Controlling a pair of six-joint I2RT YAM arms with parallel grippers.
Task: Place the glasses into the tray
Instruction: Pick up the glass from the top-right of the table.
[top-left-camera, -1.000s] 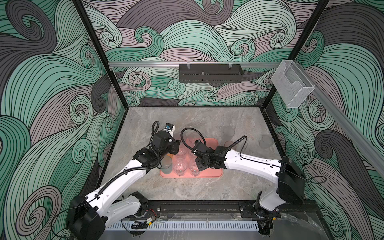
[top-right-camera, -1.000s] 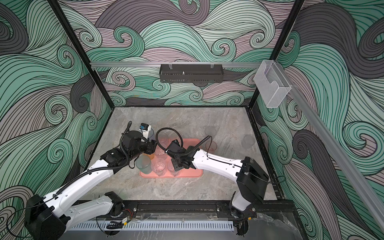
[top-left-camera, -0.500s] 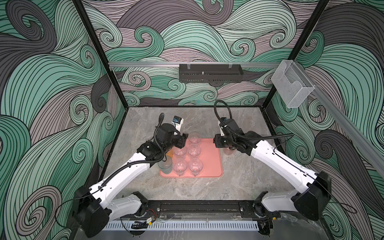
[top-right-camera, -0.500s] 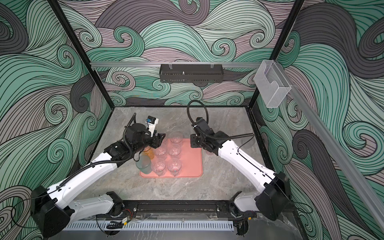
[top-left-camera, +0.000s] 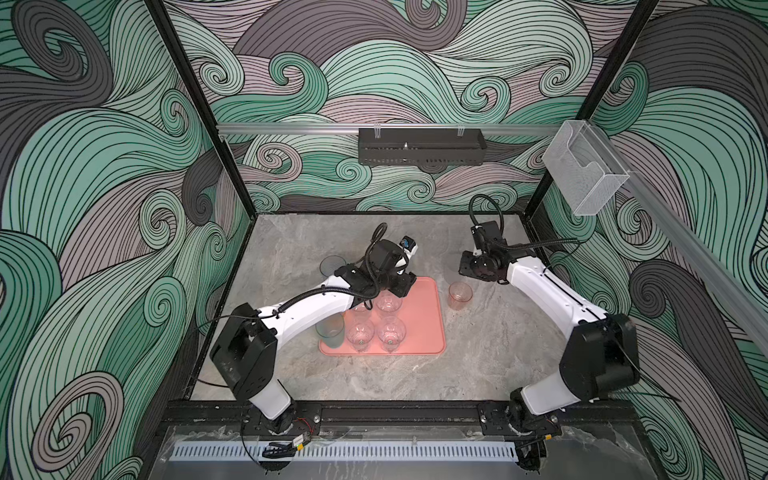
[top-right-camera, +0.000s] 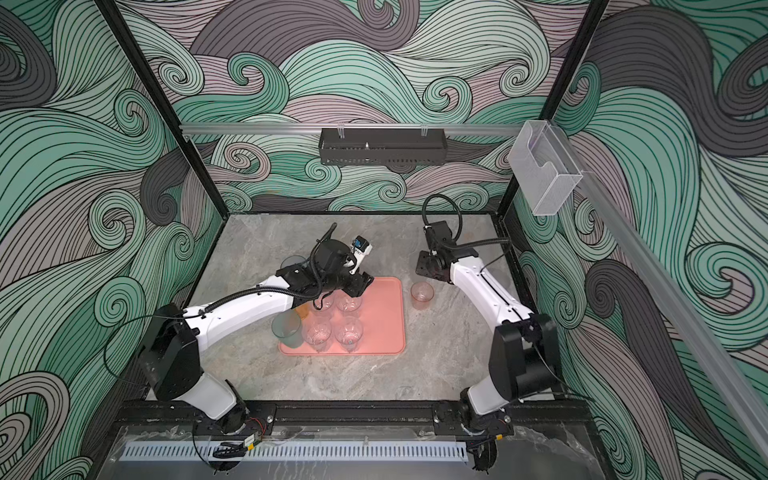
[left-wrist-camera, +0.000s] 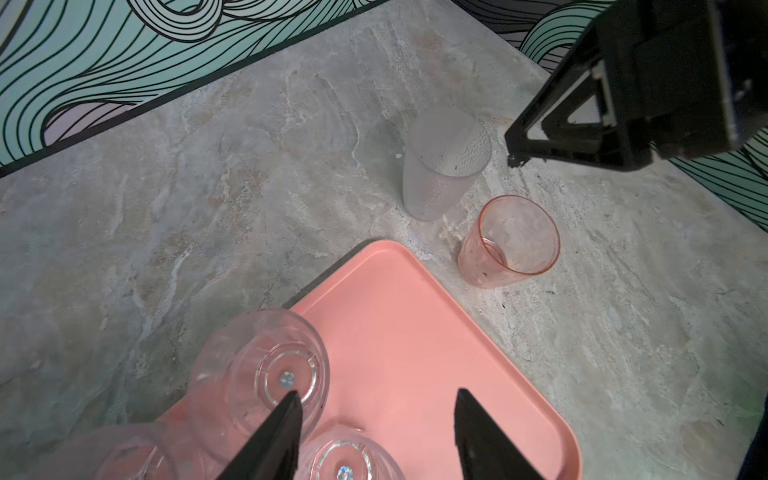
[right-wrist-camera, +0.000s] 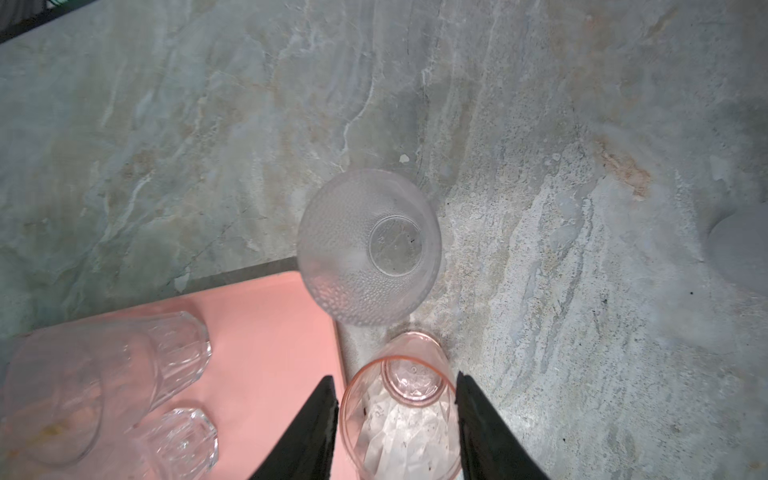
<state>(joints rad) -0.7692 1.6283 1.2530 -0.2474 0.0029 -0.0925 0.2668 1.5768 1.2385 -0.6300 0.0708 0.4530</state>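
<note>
The salmon-pink tray (top-left-camera: 419, 320) lies mid-table and holds several clear goblet-like glasses (top-left-camera: 388, 305) and a teal tumbler (top-left-camera: 330, 330) at its near left corner. A pink tumbler (top-left-camera: 460, 296) stands on the table just right of the tray, next to a clear dotted tumbler (left-wrist-camera: 444, 162). My right gripper (right-wrist-camera: 395, 378) hovers open above the pink tumbler (right-wrist-camera: 399, 419), which shows between its fingers but is not gripped. My left gripper (left-wrist-camera: 374, 397) is open over the tray's far part, empty, one fingertip (left-wrist-camera: 286, 409) in front of a goblet (left-wrist-camera: 266, 365).
A blue-grey tumbler (top-left-camera: 331, 266) stands on the table beyond the left arm, and an orange glass (top-right-camera: 303, 309) peeks out under that arm. A pale round shape (right-wrist-camera: 739, 245) shows at the right wrist view's edge. Patterned walls enclose the marble table (top-left-camera: 374, 382).
The right arm has swung from over the tray to its right side and its jaws have widened, with the pink tumbler standing free on the table. The left gripper moved to the right along the tray's far edge.
</note>
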